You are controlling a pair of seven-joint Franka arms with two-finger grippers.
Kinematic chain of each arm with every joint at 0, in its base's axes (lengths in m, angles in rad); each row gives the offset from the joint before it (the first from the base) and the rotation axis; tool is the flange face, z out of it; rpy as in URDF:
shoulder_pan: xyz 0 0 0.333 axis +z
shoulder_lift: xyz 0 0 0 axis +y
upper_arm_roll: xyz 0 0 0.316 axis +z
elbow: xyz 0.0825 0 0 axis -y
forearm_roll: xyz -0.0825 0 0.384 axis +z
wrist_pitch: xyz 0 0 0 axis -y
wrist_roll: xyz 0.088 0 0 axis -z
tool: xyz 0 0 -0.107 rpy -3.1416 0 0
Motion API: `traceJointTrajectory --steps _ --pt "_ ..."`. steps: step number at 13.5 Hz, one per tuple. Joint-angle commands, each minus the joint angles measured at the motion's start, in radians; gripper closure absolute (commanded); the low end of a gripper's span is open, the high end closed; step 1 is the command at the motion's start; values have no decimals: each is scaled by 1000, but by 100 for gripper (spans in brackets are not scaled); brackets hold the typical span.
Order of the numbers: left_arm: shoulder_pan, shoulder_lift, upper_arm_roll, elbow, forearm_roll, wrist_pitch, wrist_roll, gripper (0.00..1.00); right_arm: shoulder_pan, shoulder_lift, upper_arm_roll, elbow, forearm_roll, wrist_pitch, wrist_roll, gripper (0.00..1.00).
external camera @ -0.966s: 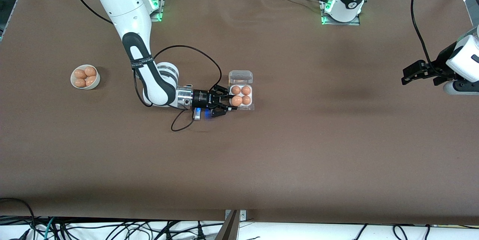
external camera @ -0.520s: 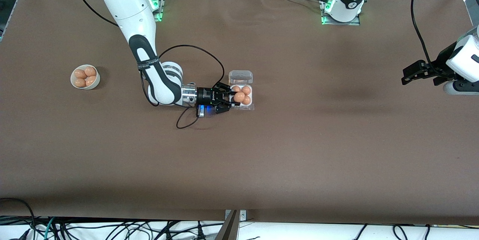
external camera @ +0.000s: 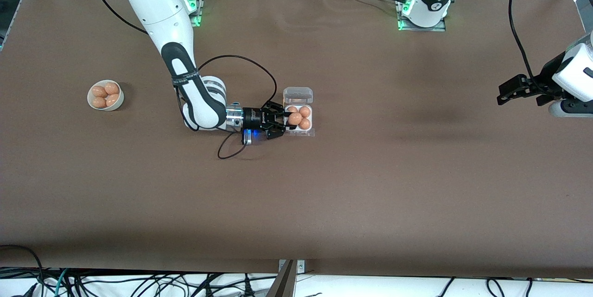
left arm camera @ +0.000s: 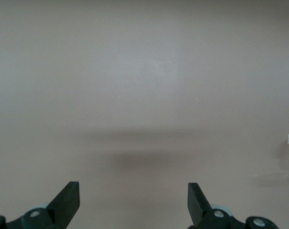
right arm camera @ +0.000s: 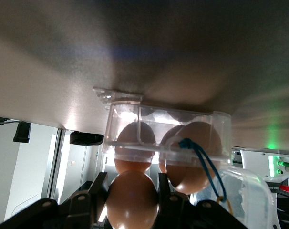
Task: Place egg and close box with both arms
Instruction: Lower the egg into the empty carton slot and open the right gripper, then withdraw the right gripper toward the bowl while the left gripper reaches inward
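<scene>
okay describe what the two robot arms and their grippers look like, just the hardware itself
Both arms are glossy white, rounded and jointed, with black bands. The right arm has a silver wrist ring, a loose black cable looping beside it and a blue light under its wrist. Its right gripper is black with two fingers. The left arm carries a black cable too, and its left gripper is black with wedge-shaped fingers. Green lights glow at both bases.

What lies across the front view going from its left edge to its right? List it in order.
Bowl of eggs → right gripper holding the egg → the box with its lid open → left gripper, waiting over bare table.
</scene>
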Motion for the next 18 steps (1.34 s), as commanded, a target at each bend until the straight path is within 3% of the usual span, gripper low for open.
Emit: traceJointTrajectory --steps 1,4,5,7,8,12,15,18 --pt "2 9 -1 25 14 -22 -7 0 2 4 2 -5 -25 19 -13 70" --pt "2 9 -1 25 14 -22 -7 0 2 8 1 1 -26 24 -14 66" --pt "2 9 -1 25 14 -22 -7 0 3 8 1 2 -26 39 -16 57" --pt "2 9 -1 25 14 -22 -7 0 5 8 1 13 -34 62 -16 14" --pt "2 9 -1 25 14 -22 -7 0 3 8 1 16 -37 64 -14 0" --pt "2 9 -1 25 14 -22 -7 0 -1 -9 -2 33 -81 62 -3 0" --pt "2 11 -1 25 14 -22 -7 0 -8 -44 -30 38 -173 61 0 0" --pt "1 20 -3 25 12 -22 -7 0 -23 -104 -59 32 -337 62 1 0"
